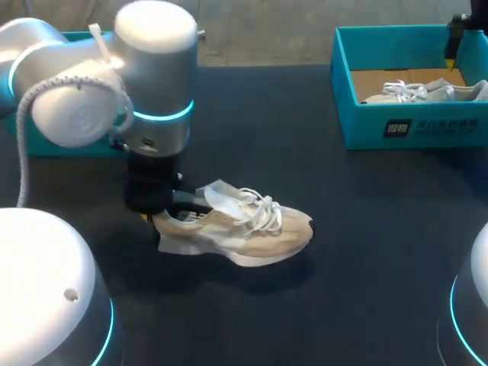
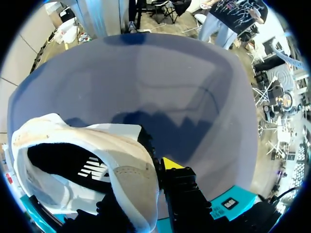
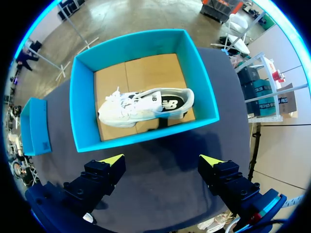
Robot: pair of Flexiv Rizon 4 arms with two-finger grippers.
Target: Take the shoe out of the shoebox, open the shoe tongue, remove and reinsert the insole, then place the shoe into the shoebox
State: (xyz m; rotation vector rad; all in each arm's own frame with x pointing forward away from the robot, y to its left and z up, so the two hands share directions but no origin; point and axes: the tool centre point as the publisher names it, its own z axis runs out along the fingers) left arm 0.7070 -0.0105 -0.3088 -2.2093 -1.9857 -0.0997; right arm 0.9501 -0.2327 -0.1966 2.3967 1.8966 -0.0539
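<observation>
Spreading dark across the head view, the desk (image 1: 366,229) carries a beige shoe (image 1: 244,229) at its middle and a teal shoebox (image 1: 381,130) at far right. Left wrist view: the left claw (image 2: 146,191) pinches the shoe's heel wall, one finger inside. Right wrist view: the right claw (image 3: 161,162) hangs spread wide, empty, above the shoebox, which holds a white shoe (image 3: 141,107).

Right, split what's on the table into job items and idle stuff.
Job: beige lace-up fabric sneaker on the black table; left tool clamped on its heel; open teal cardboard shoebox; right tool, open above it.
Idle: white sneaker lying inside the shoebox; second teal cardboard shoebox near the table's left edge.
</observation>
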